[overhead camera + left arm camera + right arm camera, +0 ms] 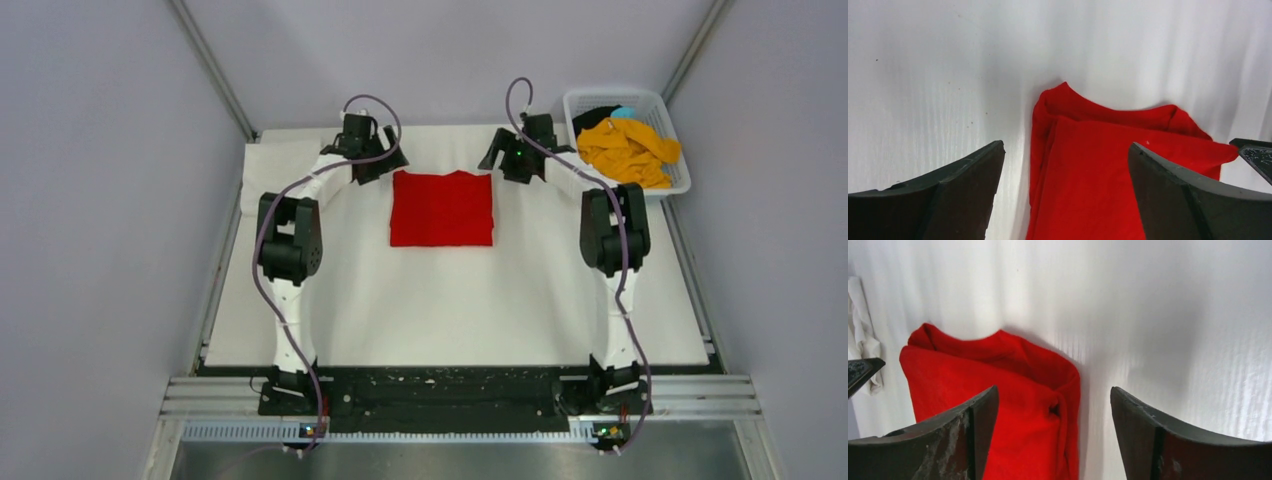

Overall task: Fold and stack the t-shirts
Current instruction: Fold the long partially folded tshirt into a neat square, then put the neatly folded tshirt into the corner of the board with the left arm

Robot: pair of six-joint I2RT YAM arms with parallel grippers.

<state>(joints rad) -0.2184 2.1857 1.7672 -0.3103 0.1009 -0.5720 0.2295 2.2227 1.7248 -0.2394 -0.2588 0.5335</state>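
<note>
A bright red t-shirt (pixel 442 208) lies folded into a flat rectangle on the white table, towards the back. My left gripper (pixel 372 160) is open and empty just above the shirt's far left corner, which shows in the left wrist view (pixel 1083 165). My right gripper (pixel 512 160) is open and empty just above the far right corner, seen in the right wrist view (pixel 1013 390). An orange-yellow t-shirt (pixel 628 150) lies crumpled in the basket over a black one (pixel 597 113). A white t-shirt (pixel 280 160) lies flat at the table's back left.
The white lattice basket (pixel 676 135) stands at the back right corner, with a small blue thing (pixel 623 112) inside. Metal frame rails run along both sides and the front edge (pixel 460 395). White cloth (pixel 863 335) shows at the left in the right wrist view.
</note>
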